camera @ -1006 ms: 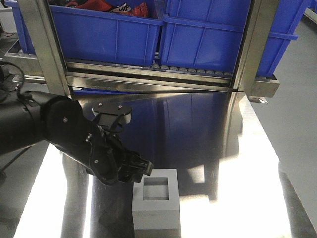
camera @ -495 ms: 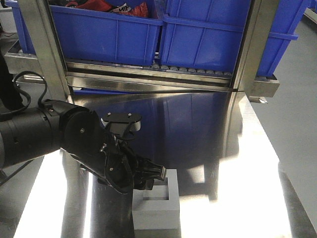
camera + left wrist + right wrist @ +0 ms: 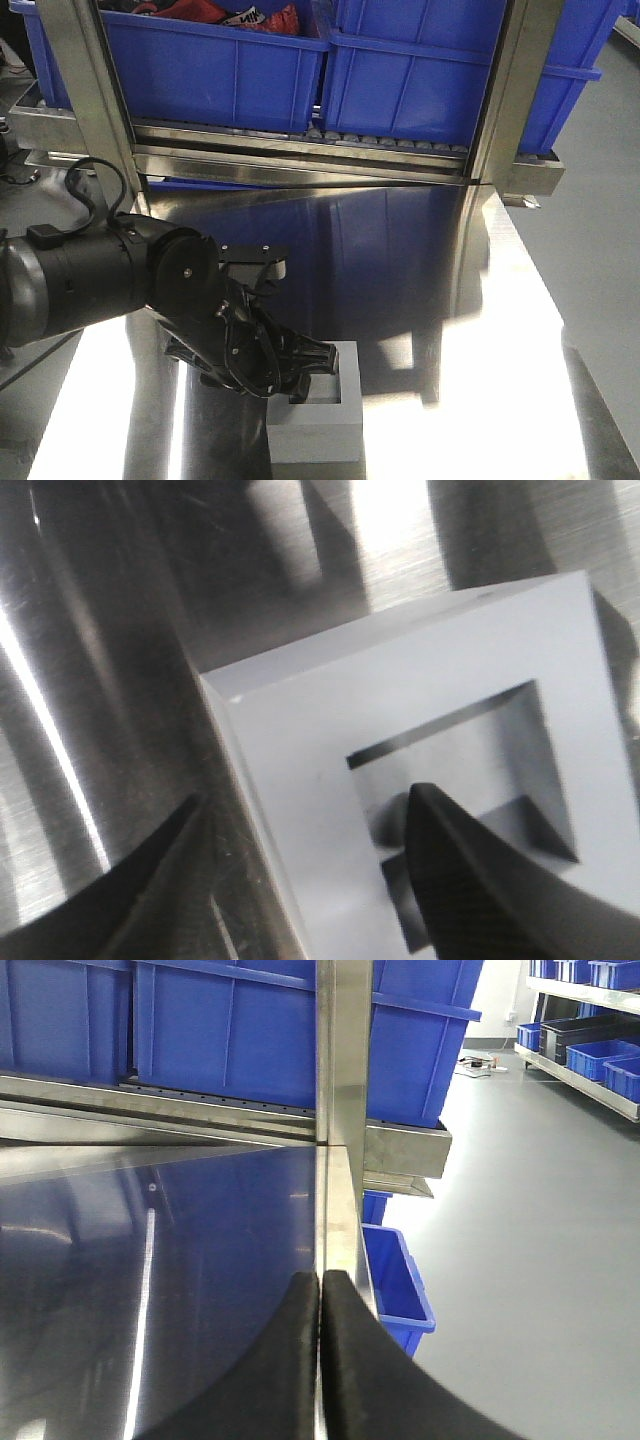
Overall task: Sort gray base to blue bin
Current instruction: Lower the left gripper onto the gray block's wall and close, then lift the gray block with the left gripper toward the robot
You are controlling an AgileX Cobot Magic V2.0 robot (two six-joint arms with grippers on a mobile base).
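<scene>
Gray base [image 3: 318,412] near the counter's [image 3: 400,260] front edge, recess upward. Around one wall of it, the left tool [image 3: 305,366], spread open, with one finger [image 3: 465,880] inside the recess and the other outside. Right tool [image 3: 320,1295] pressed together on nothing, facing the counter's right edge. Beyond the far edge, blue bin [image 3: 450,75] on a roller rack [image 3: 300,140].

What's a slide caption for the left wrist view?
Open left gripper straddling a wall of the gray base, finger in recess.
</scene>
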